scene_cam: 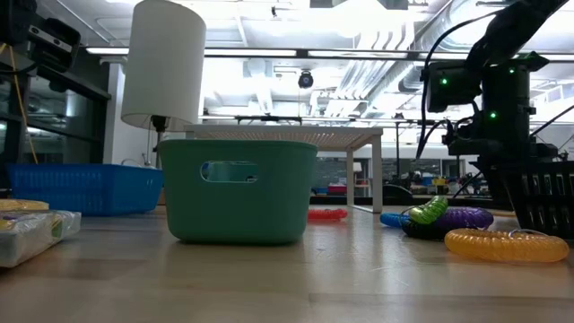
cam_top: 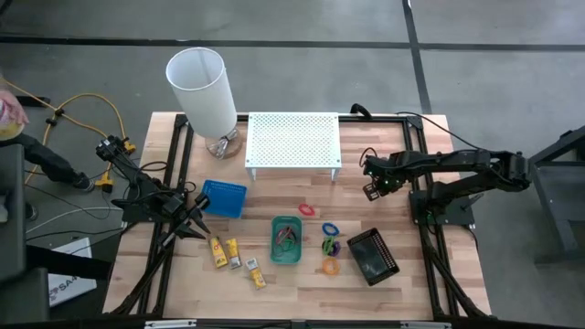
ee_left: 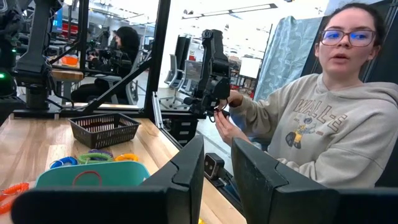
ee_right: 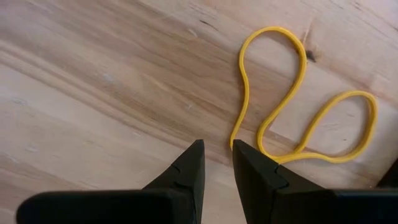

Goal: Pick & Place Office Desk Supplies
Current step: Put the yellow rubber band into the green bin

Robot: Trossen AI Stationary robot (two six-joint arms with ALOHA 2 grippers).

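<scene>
From above, you have the left gripper (cam_top: 195,228) raised at the table's left side, just beside the blue tray (cam_top: 224,197), and the right gripper (cam_top: 373,190) hanging over bare wood right of the white perforated shelf (cam_top: 293,140). The supplies lie in a band across the front: yellow-and-white blocks (cam_top: 223,250), the green tray (cam_top: 286,239), coloured rings (cam_top: 330,245) and the black mesh tray (cam_top: 372,257). The blocks' long axes run roughly front to back, slightly fanned.

At table height, the green tray (scene_cam: 238,189) stands upright in the middle with its handle slot facing the camera; the orange coil ring (scene_cam: 501,243) lies flat at the right, the purple ring (scene_cam: 462,218) just behind it. Expect the coils to be light and springy; pinch one strand rather than the whole loop.

Your left wrist camera shows the left fingers (ee_left: 186,171) a narrow gap apart, with nothing between them, aimed past the right of the green tray (ee_left: 93,174) and the black mesh tray (ee_left: 104,129). A person in a grey hoodie (ee_left: 317,134) sits beyond the table.

Your right wrist camera shows the right fingers (ee_right: 189,165) slightly apart and empty, tips just beside a yellow rubber band (ee_right: 292,99). It lies flat in a double loop, long axis slanting away from the fingertips. It will be limp and thin; take the strand nearest the tips, pressing close to the wood.
</scene>
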